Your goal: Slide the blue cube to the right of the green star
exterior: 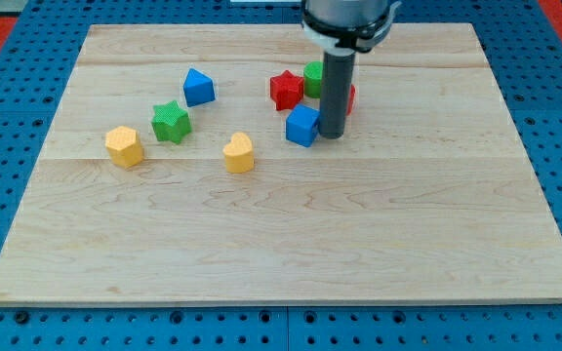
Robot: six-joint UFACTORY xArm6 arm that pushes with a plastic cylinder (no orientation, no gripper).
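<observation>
My tip against the blue cube, mid-surface.
No fingers here: my tip (332,135) touches the view's right side of the blue cube (301,126), holding nothing. The green star (171,121) sits well apart toward the view's left on the wooden surface (291,244).

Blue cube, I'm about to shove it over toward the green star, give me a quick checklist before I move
1. My tip beside the blue cube, on its right in the view: ok; actual contact: cannot tell.
2. Push direction toward the view's left, where the green star sits: ok.
3. Spot just right of the star free: ok.
4. Yellow heart lies below the straight line between them: ok, but close.
5. Blue block above the star, off the path: ok.
6. Red star apart from the cube: ok.
</observation>
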